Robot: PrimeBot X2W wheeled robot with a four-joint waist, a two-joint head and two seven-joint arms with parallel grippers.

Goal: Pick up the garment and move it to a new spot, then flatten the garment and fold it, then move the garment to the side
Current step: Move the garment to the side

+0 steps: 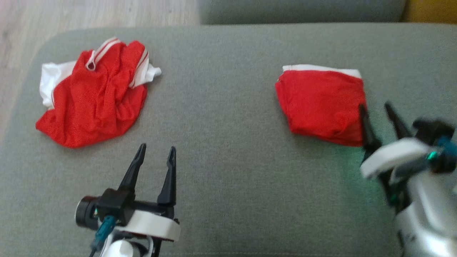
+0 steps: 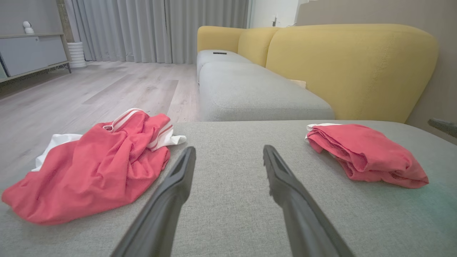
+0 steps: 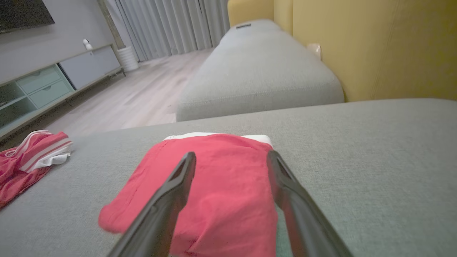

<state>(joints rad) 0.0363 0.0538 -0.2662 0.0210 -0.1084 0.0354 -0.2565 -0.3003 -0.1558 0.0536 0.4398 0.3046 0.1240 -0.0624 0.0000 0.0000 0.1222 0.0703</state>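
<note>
Cushion (image 1: 232,160); folded garment (image 1: 321,103), white hem (image 1: 321,67) far; left end effector (image 1: 157,146), right end effector (image 1: 375,104) released

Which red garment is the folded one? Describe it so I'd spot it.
Start at the wide grey cushion before the robot. On its right side, by the robot's right hand, lies a red garment. Unlike the crumpled striped heap on the left, it is a flat, compact packet with one white edge.
</note>
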